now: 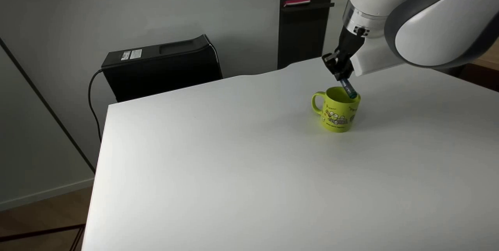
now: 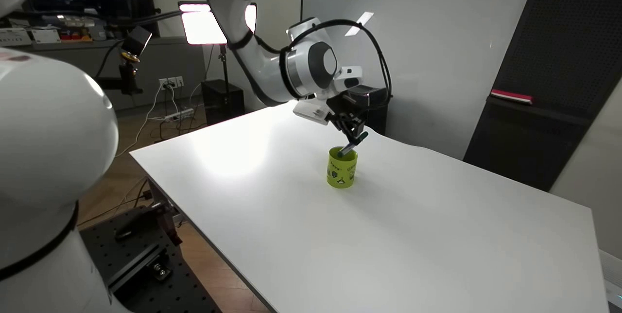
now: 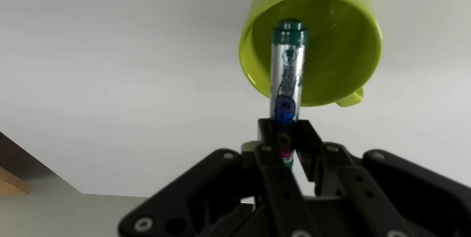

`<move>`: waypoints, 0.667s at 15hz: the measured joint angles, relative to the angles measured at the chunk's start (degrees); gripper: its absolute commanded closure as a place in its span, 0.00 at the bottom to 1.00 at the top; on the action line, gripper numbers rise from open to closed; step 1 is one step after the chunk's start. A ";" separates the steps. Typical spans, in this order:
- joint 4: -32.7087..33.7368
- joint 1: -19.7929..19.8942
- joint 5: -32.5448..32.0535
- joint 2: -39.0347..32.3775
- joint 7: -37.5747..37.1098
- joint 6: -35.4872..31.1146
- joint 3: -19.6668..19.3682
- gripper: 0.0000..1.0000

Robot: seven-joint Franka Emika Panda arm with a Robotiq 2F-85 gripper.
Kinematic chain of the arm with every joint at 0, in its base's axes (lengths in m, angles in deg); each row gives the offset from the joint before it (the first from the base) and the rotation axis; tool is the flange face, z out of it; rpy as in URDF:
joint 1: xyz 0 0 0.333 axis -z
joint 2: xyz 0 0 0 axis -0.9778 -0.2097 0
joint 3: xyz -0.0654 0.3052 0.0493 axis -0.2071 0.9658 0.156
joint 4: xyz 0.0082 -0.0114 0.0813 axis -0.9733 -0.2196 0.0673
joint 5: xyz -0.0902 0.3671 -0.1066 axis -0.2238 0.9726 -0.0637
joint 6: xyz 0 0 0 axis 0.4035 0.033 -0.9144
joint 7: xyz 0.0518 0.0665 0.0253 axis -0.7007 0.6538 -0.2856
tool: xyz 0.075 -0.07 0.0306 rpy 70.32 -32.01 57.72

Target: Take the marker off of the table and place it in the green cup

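Note:
The green cup (image 1: 338, 112) stands upright on the white table (image 1: 234, 173); it also shows in an exterior view (image 2: 341, 174). My gripper (image 1: 341, 72) is shut on the marker (image 1: 348, 88), a silver stick with dark green ends. In the wrist view the gripper (image 3: 284, 130) pinches the marker (image 3: 288, 71) towards its near end. The marker's far end is over the cup's mouth (image 3: 340, 53), by the rim. The marker is tilted in both exterior views. I cannot tell whether its tip is below the rim or touches it.
The cup's handle (image 1: 316, 103) sticks out to one side. A black box-shaped device (image 1: 163, 64) stands behind the table's edge. A red and white item (image 2: 511, 96) lies on a dark ledge by the wall. A bright lamp (image 2: 201, 24) stands beyond the table.

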 measured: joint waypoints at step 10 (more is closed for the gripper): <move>-2.65 -3.93 3.83 -1.11 -0.05 -4.28 -3.81 0.95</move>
